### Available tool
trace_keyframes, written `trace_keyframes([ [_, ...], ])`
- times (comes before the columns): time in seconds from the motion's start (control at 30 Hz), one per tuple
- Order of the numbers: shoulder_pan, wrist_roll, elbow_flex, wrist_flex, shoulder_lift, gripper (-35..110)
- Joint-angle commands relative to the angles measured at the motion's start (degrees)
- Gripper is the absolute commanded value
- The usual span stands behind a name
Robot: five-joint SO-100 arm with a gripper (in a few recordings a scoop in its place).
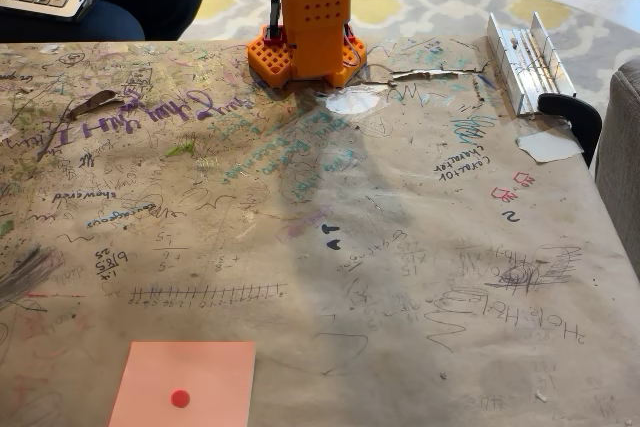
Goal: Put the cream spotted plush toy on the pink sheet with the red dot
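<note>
Pink sheet with the red dot near front edge, scribbled table, orange arm base at back, tool's state unknowable

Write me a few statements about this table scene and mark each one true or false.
1. The pink sheet lies at the near edge of the table, left of the middle. True.
2. The sheet bears a blue dot. False: the dot is red.
3. The arm's base is orange and stands at the far edge. True.
4. A plush toy sits on the sheet. False: the sheet is bare apart from its dot.
5. The table's covering is full of scribbles and writing. True.
</note>
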State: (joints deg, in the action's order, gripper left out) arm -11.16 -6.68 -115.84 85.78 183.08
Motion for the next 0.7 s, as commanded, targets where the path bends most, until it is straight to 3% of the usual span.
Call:
trace_keyframes([
  [0.0, 5.36, -2.11, 3.43, -0.18, 10.11, 0],
  [0.17, 9.23, -1.76, 8.96, -0.09, 9.93, 0],
  [0.33, 15.47, -2.11, 3.34, -8.35, 5.89, 0],
  [0.47, 23.03, -0.88, 1.41, -24.87, -24.17, 0],
  [0.53, 25.31, 0.53, 16.70, -27.25, -56.51, 0],
  [0.57, 25.31, -1.41, 32.17, -20.21, -75.85, 12],
  [0.6, 25.22, -3.96, 52.56, -6.50, -94.92, 49],
  [0.63, 25.84, -5.62, 76.03, 8.17, -112.24, 61],
  [0.67, 26.63, -7.73, 92.90, 15.12, -124.19, 60],
])
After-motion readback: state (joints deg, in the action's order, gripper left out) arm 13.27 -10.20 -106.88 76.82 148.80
